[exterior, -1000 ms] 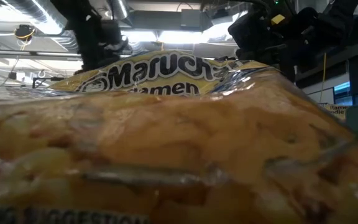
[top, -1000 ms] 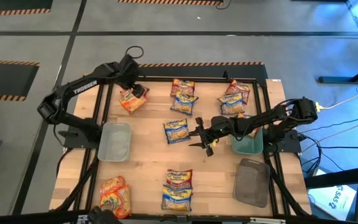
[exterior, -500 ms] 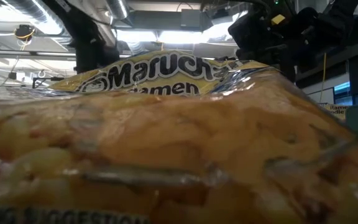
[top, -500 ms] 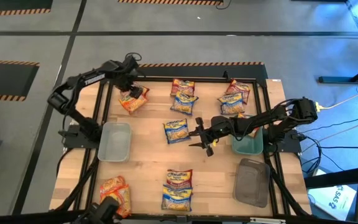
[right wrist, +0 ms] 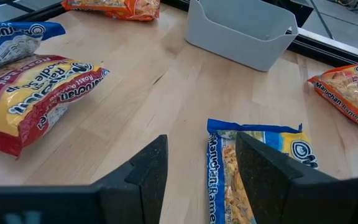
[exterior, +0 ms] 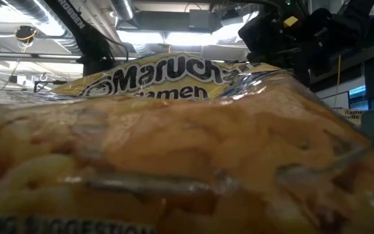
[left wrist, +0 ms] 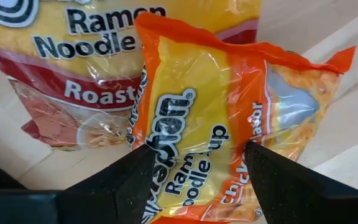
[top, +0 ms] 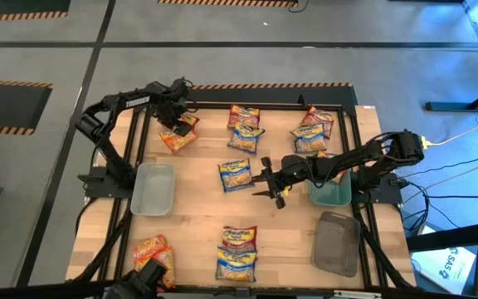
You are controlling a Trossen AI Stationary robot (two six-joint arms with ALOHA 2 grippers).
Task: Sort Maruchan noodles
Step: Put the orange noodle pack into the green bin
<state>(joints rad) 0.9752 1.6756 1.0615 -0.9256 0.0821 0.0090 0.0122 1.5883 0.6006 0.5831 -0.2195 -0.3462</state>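
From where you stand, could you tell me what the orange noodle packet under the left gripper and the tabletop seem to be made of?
Orange noodle packet: looks like thin glossy plastic film, since it is crinkled and catches glare.
Tabletop: probably pale wood with a smooth matt finish; grain lines and plank seams show.

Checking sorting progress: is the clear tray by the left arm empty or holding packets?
Empty: the clear tray shows only its bare bottom in the high view.
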